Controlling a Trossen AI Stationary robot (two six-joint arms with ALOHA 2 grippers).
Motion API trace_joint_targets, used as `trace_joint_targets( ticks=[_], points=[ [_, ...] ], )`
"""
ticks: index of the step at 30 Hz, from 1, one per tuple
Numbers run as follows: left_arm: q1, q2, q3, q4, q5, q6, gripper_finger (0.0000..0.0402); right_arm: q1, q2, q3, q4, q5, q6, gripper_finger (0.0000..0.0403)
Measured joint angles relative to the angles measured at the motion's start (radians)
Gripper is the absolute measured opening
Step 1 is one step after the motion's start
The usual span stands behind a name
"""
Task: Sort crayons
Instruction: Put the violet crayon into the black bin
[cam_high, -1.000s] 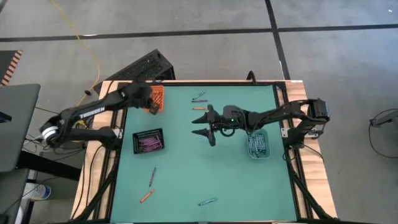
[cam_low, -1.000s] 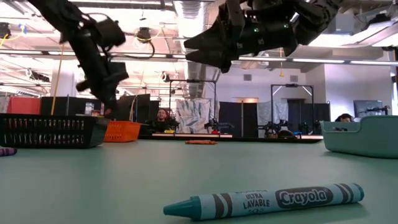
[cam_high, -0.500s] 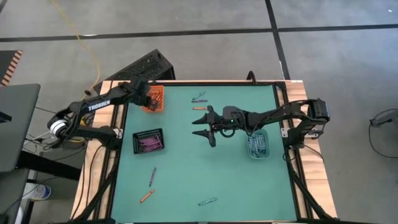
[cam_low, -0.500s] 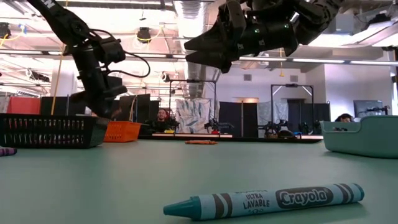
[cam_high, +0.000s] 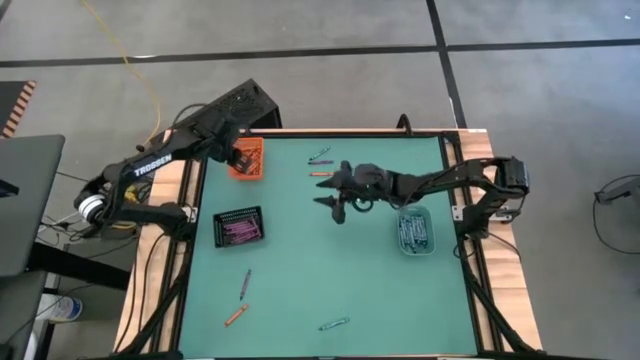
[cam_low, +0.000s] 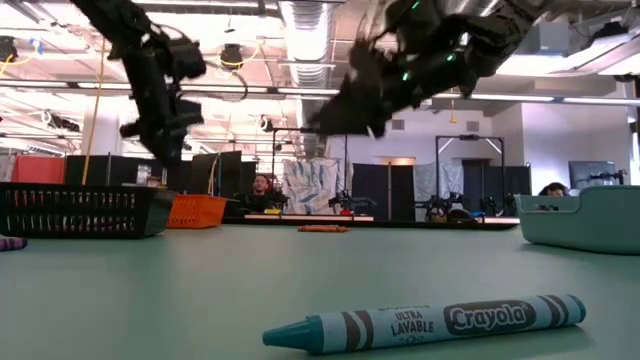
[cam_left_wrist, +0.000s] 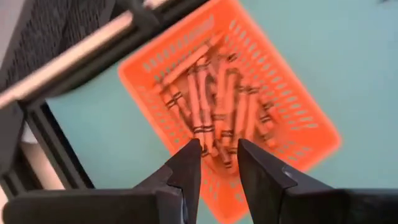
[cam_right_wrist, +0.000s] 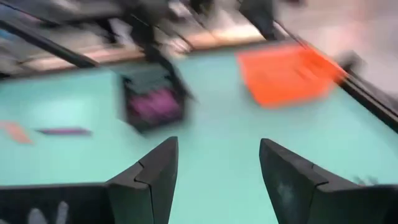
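Crayons lie scattered on the green counter (cam_high: 330, 270): a teal one (cam_high: 334, 324) near the front edge, a purple one (cam_high: 245, 281) and an orange one (cam_high: 235, 316) front left, three more (cam_high: 320, 156) near the far edge. Others already fill the orange basket (cam_high: 247, 160), black tray (cam_high: 240, 227) and teal bin (cam_high: 414, 233).

I judge them light, stiff, prone to rolling, best pinched mid-length across the paper wrap.

My left tool (cam_left_wrist: 219, 163) hovers over the orange basket, fingers slightly apart and empty. My right tool (cam_right_wrist: 217, 165) hangs spread wide and empty above mid-counter. The centre offers free room; the front crayons sit close to the edge.
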Motion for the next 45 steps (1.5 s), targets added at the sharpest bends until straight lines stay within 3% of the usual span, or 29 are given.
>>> trace_joint_targets(
  ticks=[5, 11, 15, 18, 23, 28, 35, 45],
  points=[
    [-0.1, -0.089, 0.03, -0.029, 0.011, -0.001, 0.0094, -0.105, 0.052, 0.137, -0.329, 0.048, -0.009, 0.0221],
    [-0.307, -0.187, 0.029, -0.031, 0.012, -0.065, 0.0094, -0.213, 0.196, 0.32, -0.624, 0.006, -0.199, 0.0221],
    [-0.487, -0.224, 0.029, -0.032, -0.034, -0.083, 0.0094, -0.248, 0.288, 0.392, -0.687, -0.02, -0.271, 0.022],
    [-0.627, -0.251, 0.01, -0.017, -0.131, -0.114, 0.0094, -0.269, 0.328, 0.425, -0.679, -0.058, -0.275, 0.0215],
    [-0.845, -0.325, -0.129, 0.139, -0.289, -0.203, 0.0094, -0.287, 0.383, 0.464, -0.676, -0.101, -0.307, 0.0187],
    [-1.006, -0.383, -0.268, 0.328, -0.352, -0.27, 0.0094, -0.292, 0.411, 0.482, -0.694, -0.1, -0.328, 0.0158],
    [-1.135, -0.421, -0.378, 0.44, -0.447, -0.349, 0.0094, -0.307, 0.411, 0.489, -0.795, -0.08, -0.345, 0.013],
    [-1.162, -0.422, -0.383, 0.427, -0.497, -0.357, 0.0094, -0.317, 0.391, 0.486, -0.815, -0.084, -0.413, 0.0122]
  ],
)
